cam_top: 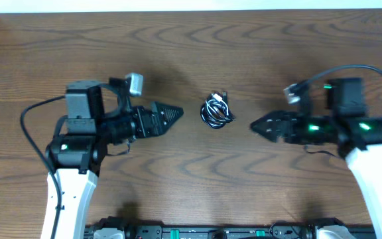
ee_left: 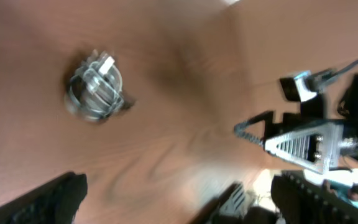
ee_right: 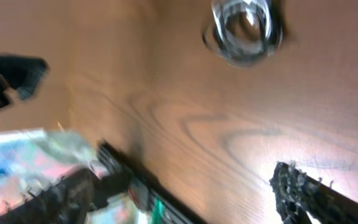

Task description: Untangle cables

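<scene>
While both stand released and empty, the left hand (cam_top: pixel 173 114) and right hand (cam_top: pixel 258 125) point inward at the cables (cam_top: pixel 217 109), a tight coil with no clear long axis, lying between them on the tabletop (cam_top: pixel 191 46), neither hand clearly nearer.

Cables (cam_top: pixel 217 110) in one coiled bundle

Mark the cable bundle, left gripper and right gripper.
cable bundle (cam_top: pixel 216 110): overhead view, middle of the coil.
left gripper (cam_top: pixel 176 113): overhead view, midway between its fingertips.
right gripper (cam_top: pixel 257 125): overhead view, midway between its fingertips.
</scene>
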`<state>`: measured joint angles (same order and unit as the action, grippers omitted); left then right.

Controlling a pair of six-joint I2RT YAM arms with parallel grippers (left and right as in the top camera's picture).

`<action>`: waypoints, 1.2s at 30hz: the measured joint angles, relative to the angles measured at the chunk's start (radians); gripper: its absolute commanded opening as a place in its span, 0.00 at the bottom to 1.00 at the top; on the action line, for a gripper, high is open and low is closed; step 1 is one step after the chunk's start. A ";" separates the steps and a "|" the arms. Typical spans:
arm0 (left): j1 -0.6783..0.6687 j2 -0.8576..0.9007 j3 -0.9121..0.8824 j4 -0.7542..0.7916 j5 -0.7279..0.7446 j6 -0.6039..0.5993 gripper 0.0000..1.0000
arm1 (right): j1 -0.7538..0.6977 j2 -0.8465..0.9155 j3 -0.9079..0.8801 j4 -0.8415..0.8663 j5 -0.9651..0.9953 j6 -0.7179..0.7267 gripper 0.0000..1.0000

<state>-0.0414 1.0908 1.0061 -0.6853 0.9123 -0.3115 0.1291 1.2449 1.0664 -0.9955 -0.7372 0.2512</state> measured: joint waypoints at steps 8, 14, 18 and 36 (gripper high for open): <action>-0.151 0.197 0.258 -0.495 -0.465 0.041 0.99 | 0.180 0.275 0.270 -0.227 0.305 0.022 0.99; -0.175 0.319 0.309 -0.505 -0.658 0.052 0.99 | 0.237 0.417 0.380 -0.079 0.411 0.045 0.99; -0.176 0.388 0.309 -0.505 -0.700 0.053 0.99 | 0.270 0.497 0.380 -0.008 0.424 0.064 0.98; -0.176 0.542 0.309 -0.539 -0.727 0.046 0.99 | 0.346 0.760 0.380 0.234 0.463 0.099 0.20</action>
<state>-0.2173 1.6329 1.3151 -1.2247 0.1848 -0.2657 0.4755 2.0048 1.4464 -0.7616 -0.2741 0.3504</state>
